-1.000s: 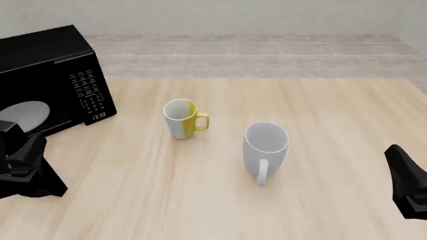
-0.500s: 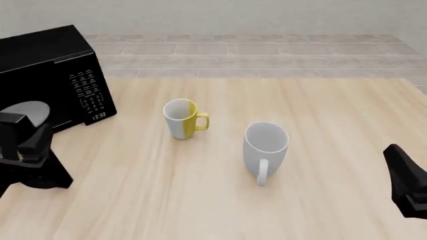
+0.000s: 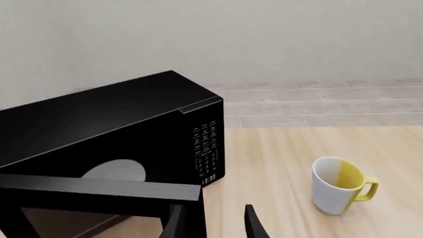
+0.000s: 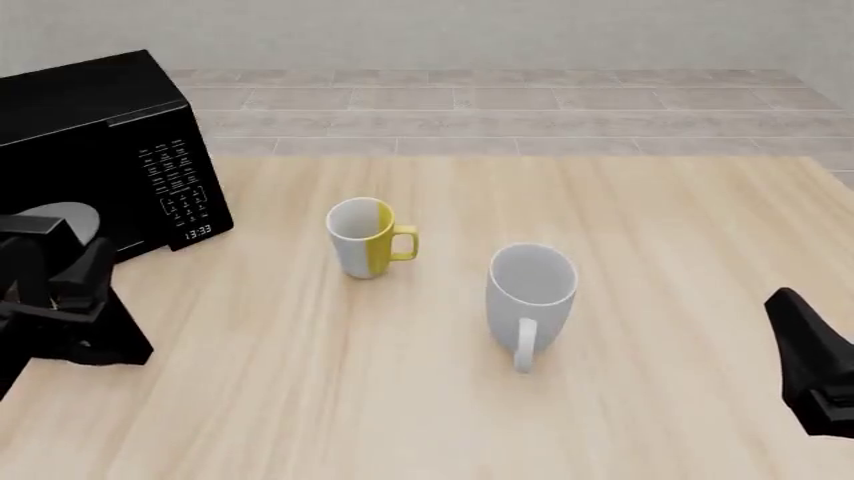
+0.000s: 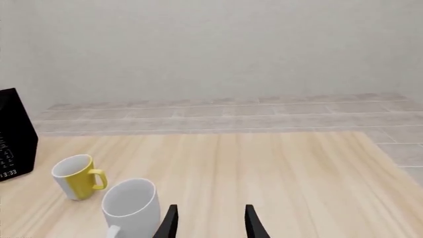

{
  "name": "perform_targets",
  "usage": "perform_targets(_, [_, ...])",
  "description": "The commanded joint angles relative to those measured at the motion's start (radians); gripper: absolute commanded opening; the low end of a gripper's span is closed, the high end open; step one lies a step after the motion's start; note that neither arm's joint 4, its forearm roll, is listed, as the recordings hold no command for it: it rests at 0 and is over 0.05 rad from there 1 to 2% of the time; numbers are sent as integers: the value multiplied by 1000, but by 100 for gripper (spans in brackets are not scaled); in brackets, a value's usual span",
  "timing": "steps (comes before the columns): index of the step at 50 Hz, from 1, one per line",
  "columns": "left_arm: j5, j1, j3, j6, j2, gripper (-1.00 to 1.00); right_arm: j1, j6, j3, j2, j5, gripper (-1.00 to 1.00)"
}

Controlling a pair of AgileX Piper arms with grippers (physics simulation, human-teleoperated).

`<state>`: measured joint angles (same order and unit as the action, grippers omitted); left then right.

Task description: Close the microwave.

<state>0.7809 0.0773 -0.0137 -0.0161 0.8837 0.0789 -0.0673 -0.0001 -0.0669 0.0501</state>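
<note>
i see the microwave (image 4: 100, 150) at the far left of the table (image 4: 641, 250), its door (image 3: 99, 191) swung open. my left gripper (image 3: 211, 223) sits just beside the door's edge, fingers parted, holding nothing; i cannot tell whether it touches. my right gripper (image 5: 208, 223) hangs at the right, fingers parted and empty, near the white mug (image 4: 531, 290). the yellow-and-white mug (image 4: 363, 236) stands between.

Yellow-white mug (image 4: 363, 238) nr white mug (image 4: 531, 290)

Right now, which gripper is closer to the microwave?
Left. The left gripper sits right at the microwave, by its open front. The right gripper is across the table, beyond both mugs.
</note>
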Motion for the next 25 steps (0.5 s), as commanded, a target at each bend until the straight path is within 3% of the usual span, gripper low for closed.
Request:
perform_targets(1, [34, 11, 14, -24, 110, 100, 10, 2, 0, -9, 9, 100])
perform_targets(3, [72, 11, 14, -29, 152, 100, 11, 1, 0, -13, 12, 100])
perform_targets(15, [40, 6, 14, -35, 117, 100, 23, -4, 0, -10, 14, 100])
perform_targets(25, [184, 12, 14, -42, 274, 100, 33, 6, 0, -37, 32, 100])
